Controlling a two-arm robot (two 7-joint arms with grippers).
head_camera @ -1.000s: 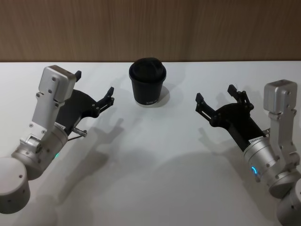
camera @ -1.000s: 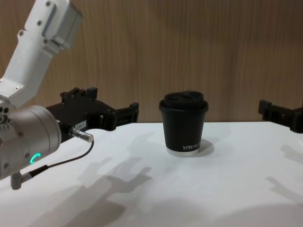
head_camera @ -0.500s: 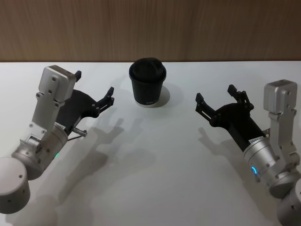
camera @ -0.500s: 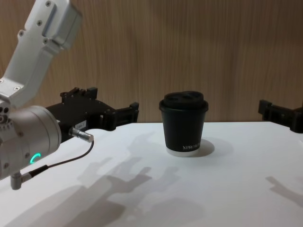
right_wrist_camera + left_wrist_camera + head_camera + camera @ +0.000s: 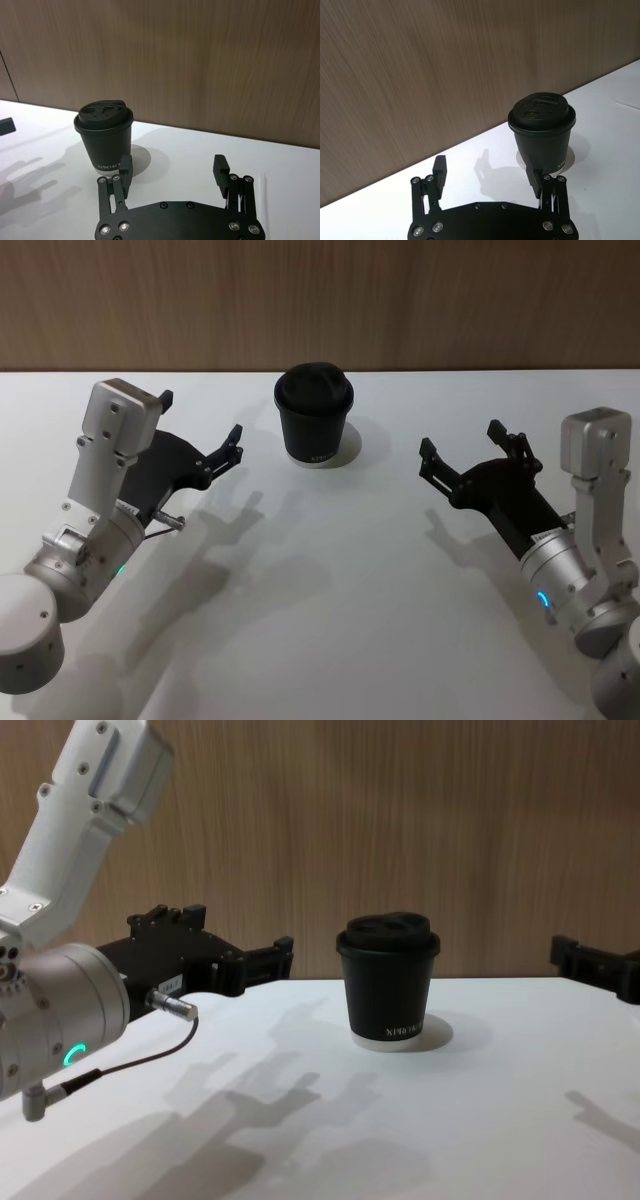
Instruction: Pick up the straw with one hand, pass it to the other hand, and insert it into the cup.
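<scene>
The black lidded cup (image 5: pixel 314 418) stands upright at the back middle of the white table (image 5: pixel 330 620); it also shows in the chest view (image 5: pixel 388 982). My left gripper (image 5: pixel 200 418) hovers open and empty to the cup's left, its fingers (image 5: pixel 439 172) pointing past the cup (image 5: pixel 542 131). On the cup's right, my right gripper (image 5: pixel 459 438) is open with nothing between its fingers. In the right wrist view a thin pale line (image 5: pixel 263 195), apparently the straw, lies on the table beside that gripper (image 5: pixel 172 172), with the cup (image 5: pixel 105 136) farther off.
A wooden wall (image 5: pixel 320 300) runs along the table's far edge. Both silver arms reach in from the near corners, the left (image 5: pixel 60 1010) large in the chest view. The right gripper's finger (image 5: pixel 590 960) pokes in at that view's right edge.
My right gripper has drifted slightly to the right. Shadows on the table in front of the cup have shifted. The left arm and the cup have not moved.
</scene>
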